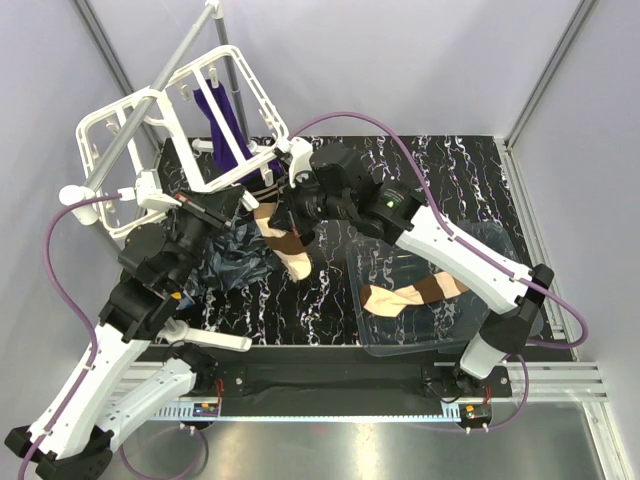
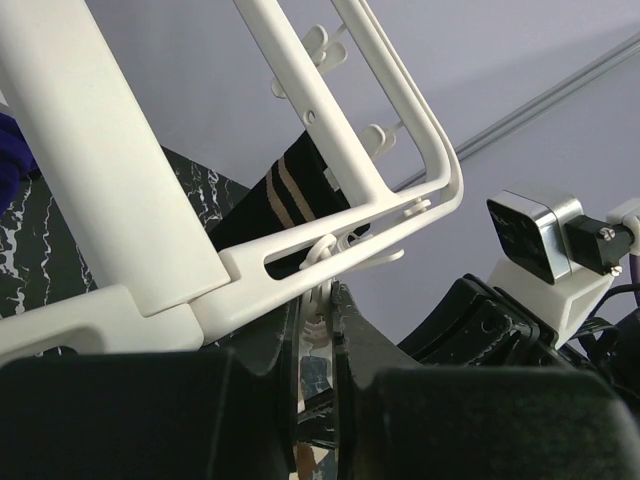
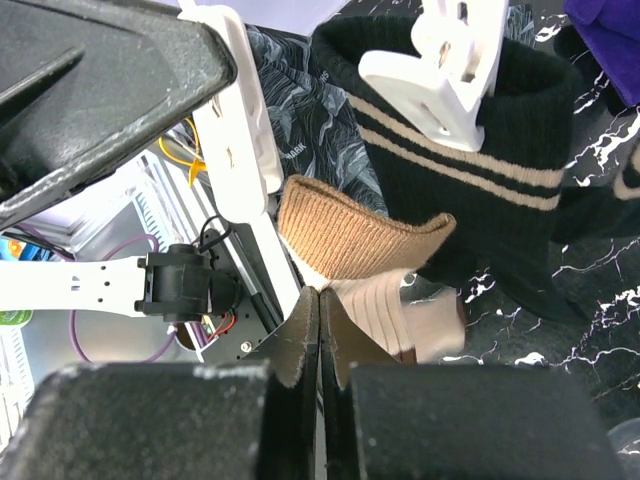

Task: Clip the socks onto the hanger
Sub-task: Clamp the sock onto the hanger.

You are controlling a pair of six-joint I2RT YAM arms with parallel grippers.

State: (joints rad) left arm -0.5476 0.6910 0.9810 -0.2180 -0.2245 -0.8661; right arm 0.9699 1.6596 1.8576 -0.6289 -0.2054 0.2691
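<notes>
The white hanger (image 1: 120,125) hangs tilted from a grey pole at the back left. My left gripper (image 1: 205,213) is at its near edge, shut on a small white clip (image 2: 322,290) under the hanger's corner bar (image 2: 330,240). A black sock (image 3: 500,170) with beige stripes hangs from another clip (image 3: 440,80). My right gripper (image 3: 322,295) is shut on a beige sock (image 3: 350,235) just below its tan cuff. That sock (image 1: 285,245) dangles over the table beside the left gripper. Another beige sock (image 1: 410,295) with a brown band lies in the clear bin.
A purple sock (image 1: 225,125) hangs inside the hanger. The grey pole (image 1: 150,90) slants across the frame. A dark patterned cloth (image 1: 235,262) lies on the black marbled table (image 1: 330,310). The clear plastic bin (image 1: 420,350) stands at the front right under the right arm.
</notes>
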